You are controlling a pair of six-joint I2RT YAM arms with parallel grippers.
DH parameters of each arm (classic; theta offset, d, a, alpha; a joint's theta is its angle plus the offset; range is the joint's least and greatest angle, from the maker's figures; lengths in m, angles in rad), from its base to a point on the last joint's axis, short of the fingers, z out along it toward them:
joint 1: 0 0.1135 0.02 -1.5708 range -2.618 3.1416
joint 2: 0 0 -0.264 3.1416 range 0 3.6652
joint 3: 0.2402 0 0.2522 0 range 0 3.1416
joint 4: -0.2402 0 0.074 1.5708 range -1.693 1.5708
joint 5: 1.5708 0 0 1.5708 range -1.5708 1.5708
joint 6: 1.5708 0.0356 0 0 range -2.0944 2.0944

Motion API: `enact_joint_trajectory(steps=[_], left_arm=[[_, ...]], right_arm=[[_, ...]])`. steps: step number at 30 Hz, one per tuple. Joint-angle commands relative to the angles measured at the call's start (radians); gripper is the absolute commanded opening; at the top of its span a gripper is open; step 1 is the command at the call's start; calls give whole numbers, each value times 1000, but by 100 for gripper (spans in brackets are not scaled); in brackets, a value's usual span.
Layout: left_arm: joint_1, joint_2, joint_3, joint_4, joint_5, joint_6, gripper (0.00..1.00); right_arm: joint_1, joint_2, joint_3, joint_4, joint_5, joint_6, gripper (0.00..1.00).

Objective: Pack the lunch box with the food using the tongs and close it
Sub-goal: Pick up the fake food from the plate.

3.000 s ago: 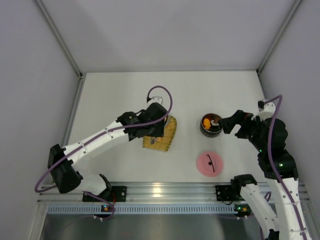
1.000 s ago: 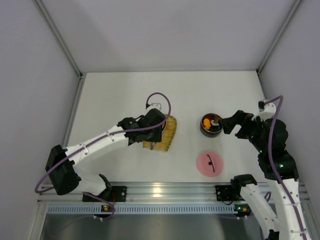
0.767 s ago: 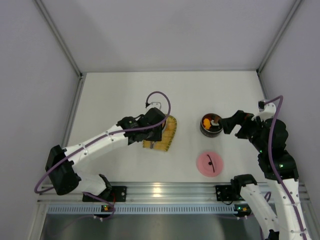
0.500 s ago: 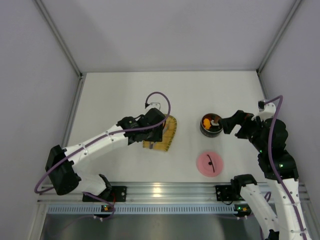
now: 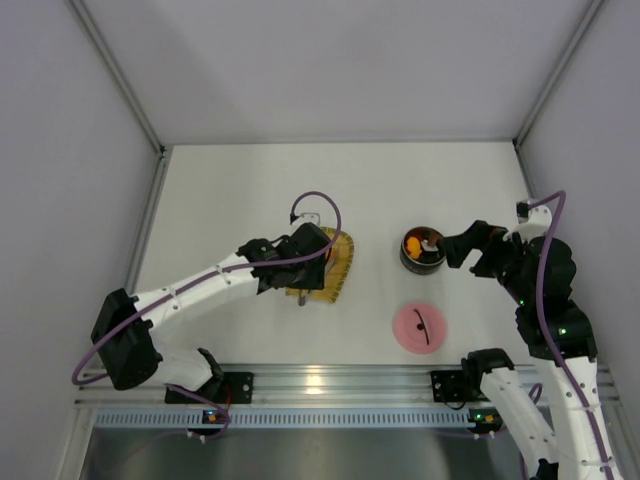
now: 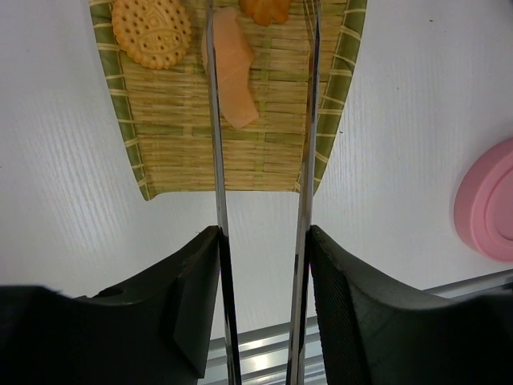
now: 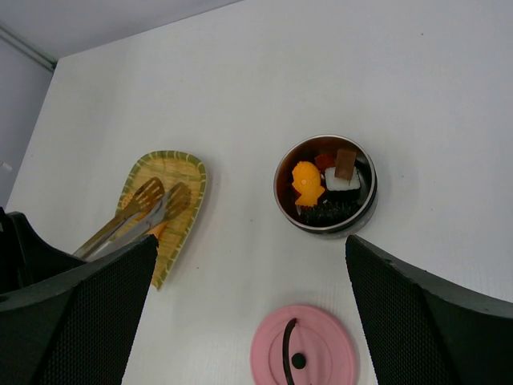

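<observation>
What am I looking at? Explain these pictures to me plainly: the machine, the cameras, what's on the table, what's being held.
Two white robot arms are bolted at the near edge of a table. The wide picture looks down from above and behind: left arm, right arm. The other two come from a camera on each wrist; the dark shapes at their bottom edges are that arm's own jaws. On the table: a yellow woven tray with a round biscuit and a salmon-coloured piece, a small steel lunch box holding several food pieces, and its pink lid lying beside it. The left jaws grip the tongs, whose tips reach over the tray. The right jaws stand wide open, empty, near the lunch box.
</observation>
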Motion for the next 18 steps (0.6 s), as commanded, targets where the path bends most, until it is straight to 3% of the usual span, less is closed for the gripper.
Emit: enact_joint_trajectory(steps=[1, 18], left_arm=[[3, -2, -12, 71, 13, -16, 51], [3, -5, 39, 62, 37, 19, 35]], right_arm=[[-11, -4, 33, 17, -3, -2, 99], [-11, -7, 30, 14, -1, 1, 99]])
